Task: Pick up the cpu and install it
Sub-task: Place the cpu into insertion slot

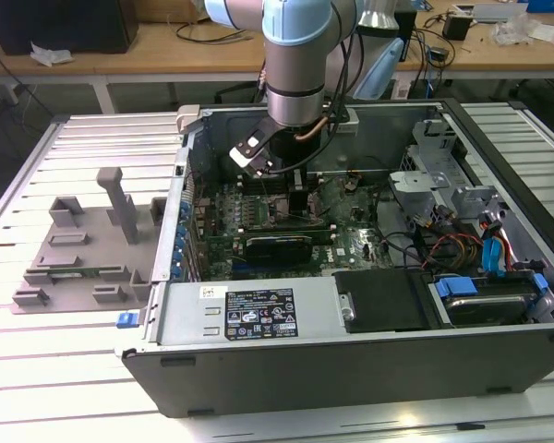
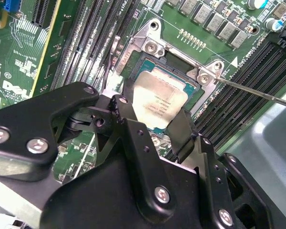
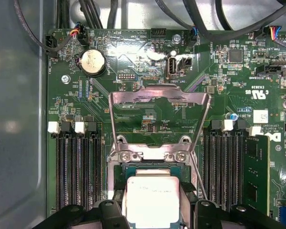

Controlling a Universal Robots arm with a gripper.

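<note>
The cpu, a small square chip with a shiny silver top, sits between my black fingers right over the dark metal-framed socket on the green motherboard. In the first wrist view the cpu is level with the socket opening below the hinge bar, and the socket's load plate stands raised and open. My gripper is shut on the cpu, one finger on each of two opposite edges. In the exterior view the gripper reaches down inside the open computer case.
Memory slots flank the socket on both sides. A thin socket lever sticks out sideways. Cables and drive bays fill the case toward the exterior view's right. A grey plastic fixture with upright blocks lies outside the case on the exterior view's left.
</note>
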